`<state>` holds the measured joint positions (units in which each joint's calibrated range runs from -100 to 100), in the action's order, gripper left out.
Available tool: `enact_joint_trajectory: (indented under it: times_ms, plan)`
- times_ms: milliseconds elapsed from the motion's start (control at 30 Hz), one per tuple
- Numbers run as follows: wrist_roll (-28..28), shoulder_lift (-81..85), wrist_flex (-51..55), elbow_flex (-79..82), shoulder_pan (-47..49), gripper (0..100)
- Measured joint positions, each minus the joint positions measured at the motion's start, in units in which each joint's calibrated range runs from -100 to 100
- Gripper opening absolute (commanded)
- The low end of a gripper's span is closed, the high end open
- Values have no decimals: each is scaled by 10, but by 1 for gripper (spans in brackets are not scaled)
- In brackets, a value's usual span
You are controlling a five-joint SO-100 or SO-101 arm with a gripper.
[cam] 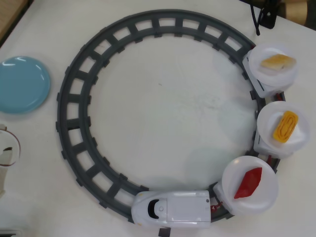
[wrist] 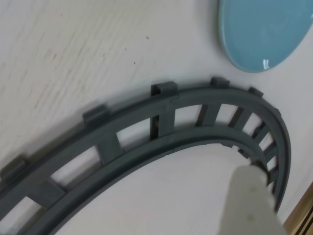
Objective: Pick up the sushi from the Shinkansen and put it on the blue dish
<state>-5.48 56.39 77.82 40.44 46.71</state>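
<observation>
where the shinkansen [cam: 173,209] sits, sushi [cam: 248,182] trails — blue dish [cam: 22,84] apart.

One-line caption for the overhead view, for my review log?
Shinkansen on grey circular track pulls three plates; red sushi rides nearest; blue dish sits empty.

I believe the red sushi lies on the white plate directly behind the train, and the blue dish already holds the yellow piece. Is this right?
Not quite. In the overhead view the blue dish is empty. The red sushi does lie on the plate right behind the train.
</observation>
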Motion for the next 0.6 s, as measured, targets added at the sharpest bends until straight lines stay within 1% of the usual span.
enact_joint_trajectory:
  times_ms: [200, 600]
  plan:
    - [0, -1, -26, 34, 2, 17]
    - [0, 0, -29, 35, 2, 17]
